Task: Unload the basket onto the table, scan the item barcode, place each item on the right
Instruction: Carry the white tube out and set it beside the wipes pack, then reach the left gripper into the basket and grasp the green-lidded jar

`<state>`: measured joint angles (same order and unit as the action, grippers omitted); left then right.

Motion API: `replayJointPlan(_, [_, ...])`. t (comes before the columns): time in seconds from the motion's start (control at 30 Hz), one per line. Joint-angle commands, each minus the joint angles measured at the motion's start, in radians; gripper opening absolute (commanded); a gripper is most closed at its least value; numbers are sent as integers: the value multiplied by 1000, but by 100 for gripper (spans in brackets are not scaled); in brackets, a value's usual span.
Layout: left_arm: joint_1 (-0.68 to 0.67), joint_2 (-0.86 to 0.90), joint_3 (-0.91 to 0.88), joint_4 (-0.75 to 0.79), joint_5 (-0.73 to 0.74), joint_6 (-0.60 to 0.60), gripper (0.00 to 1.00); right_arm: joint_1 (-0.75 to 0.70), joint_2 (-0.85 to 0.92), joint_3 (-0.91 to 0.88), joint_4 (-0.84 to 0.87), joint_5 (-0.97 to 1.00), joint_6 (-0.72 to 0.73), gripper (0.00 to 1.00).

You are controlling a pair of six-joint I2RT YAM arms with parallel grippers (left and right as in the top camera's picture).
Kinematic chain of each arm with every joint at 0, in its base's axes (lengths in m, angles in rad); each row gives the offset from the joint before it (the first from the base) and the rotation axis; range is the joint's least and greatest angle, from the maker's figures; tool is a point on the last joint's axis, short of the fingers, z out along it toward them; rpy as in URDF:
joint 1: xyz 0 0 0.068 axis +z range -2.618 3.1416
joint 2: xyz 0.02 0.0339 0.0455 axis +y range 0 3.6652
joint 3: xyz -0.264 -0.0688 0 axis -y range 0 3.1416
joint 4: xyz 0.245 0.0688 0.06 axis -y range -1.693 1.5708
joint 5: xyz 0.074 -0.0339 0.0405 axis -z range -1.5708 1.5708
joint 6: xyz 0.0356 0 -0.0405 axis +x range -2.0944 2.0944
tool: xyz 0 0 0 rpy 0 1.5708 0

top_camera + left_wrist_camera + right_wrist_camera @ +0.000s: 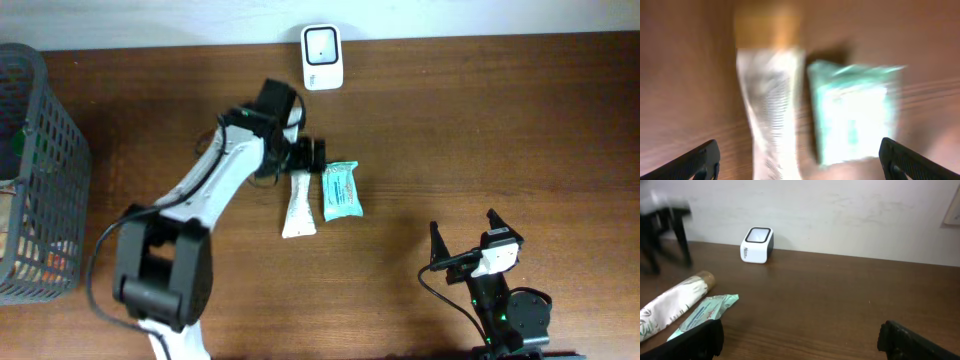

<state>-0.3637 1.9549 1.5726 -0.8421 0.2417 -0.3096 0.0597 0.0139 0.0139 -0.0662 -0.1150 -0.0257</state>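
Note:
Two items lie side by side mid-table: a white tube (298,205) with a tan cap and a teal packet (340,190). My left gripper (316,154) hovers just above their far ends, open and holding nothing. Its wrist view is blurred, with the white tube (772,115) and the teal packet (855,115) below the wide-apart fingers (700,162). The white barcode scanner (322,55) stands at the table's back edge. My right gripper (466,232) is open near the front right, far from the items. Its view shows the scanner (756,245), the tube (675,302) and the packet (705,312).
A grey wire basket (30,170) with several items inside stands at the left edge. A pale wall (840,210) rises behind the table. The left arm (215,180) stretches from the front left across to the items.

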Motion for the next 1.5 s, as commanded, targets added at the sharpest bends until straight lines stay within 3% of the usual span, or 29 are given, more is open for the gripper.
replayJointPlan(0.0, [52, -169, 168, -63, -34, 57, 99, -2, -5, -8, 0, -6, 3, 98])
replayJointPlan(0.13, [187, -264, 325, -169, -44, 159, 99, -2, -5, -8, 0, -6, 3, 98])
replayJointPlan(0.27, [407, -359, 409, -233, -124, 170, 99, -2, -5, -8, 0, -6, 3, 98])
replayJointPlan(0.43, [675, -435, 409, -183, -319, 169, 99, -2, -5, -8, 0, -6, 3, 98])
replayJointPlan(0.57, [837, -413, 409, -142, -344, 169, 99, -2, -5, -8, 0, -6, 3, 98])
replayJointPlan(0.63, [893, -371, 409, -44, -344, 171, 99, -2, -5, -8, 0, -6, 3, 98])
replayJointPlan(0.77, [951, -276, 438, 158, -338, 235, 97, -2, -5, -8, 0, -6, 3, 98])
replayJointPlan(0.93, [956, -124, 556, 50, -330, 232, 97, -2, -5, -8, 0, -6, 3, 98])
replayJointPlan(1.23, [959, 66, 556, -105, -409, 250, 92, -2, -5, -8, 0, -6, 3, 98])
replayJointPlan(1.47, [997, 147, 556, -133, -334, 240, 93, -2, -5, -8, 0, -6, 3, 98])
